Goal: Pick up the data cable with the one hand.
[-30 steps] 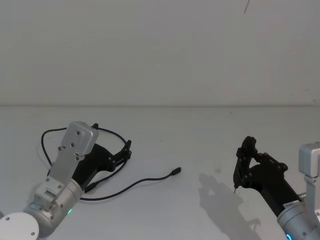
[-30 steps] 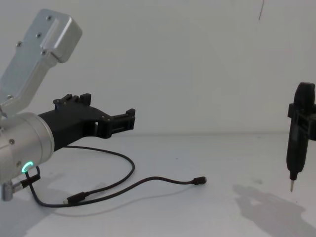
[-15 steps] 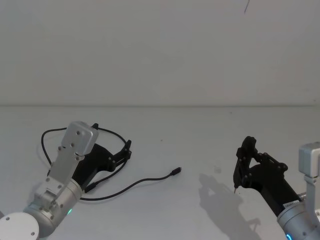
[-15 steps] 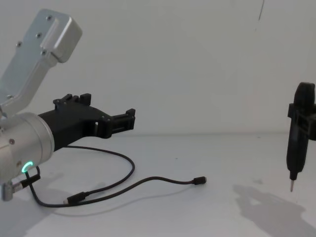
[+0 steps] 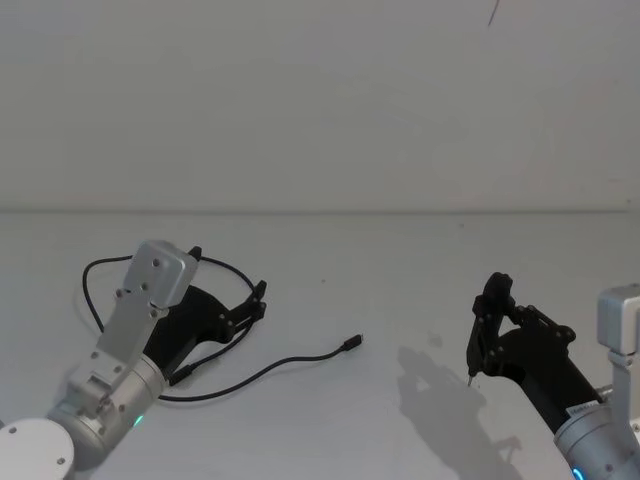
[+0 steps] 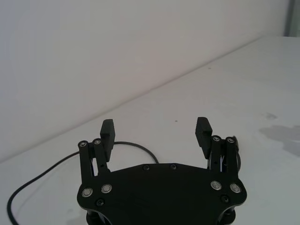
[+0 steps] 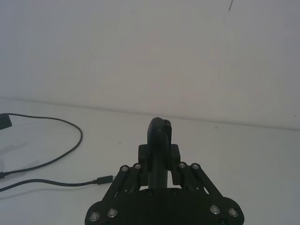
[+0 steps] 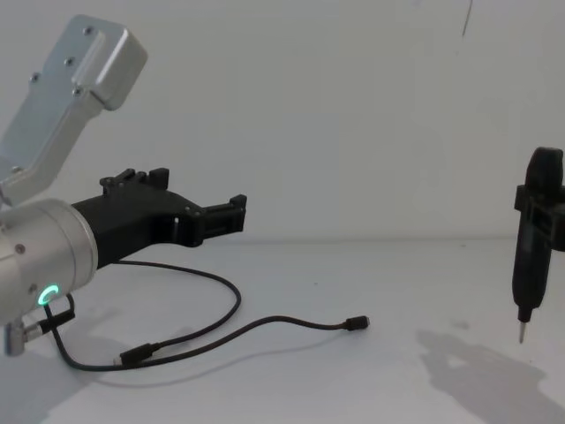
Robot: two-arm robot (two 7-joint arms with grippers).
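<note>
The white table (image 5: pixel 400 250) is carrying the data cable (image 5: pixel 270 368), which is lying loose and flat on it. One stretch is curling into a wide loop on the robot's left. The other is trailing out from that loop toward the middle of the table.

The left gripper (image 5: pixel 260 299) is hovering above the cable's looped part, clear of it, reaching forward roughly level. Its jaws are standing wide apart and are gripping nothing; the left wrist view shows the cable (image 6: pixel 133 144) curving across the table beyond the two fingertips (image 6: pixel 108 127).

The right gripper (image 5: pixel 492 300) is hanging well apart from the cable, off past its free end on the robot's right. Its fingers (image 7: pixel 159 136) are pressing together with nothing of the cable between them.

The cable's free plug (image 5: pixel 350 343) is resting on the table at the end nearest the right gripper. The other plug (image 8: pixel 132 357) is sitting beneath the left arm, just beside the loop.
</note>
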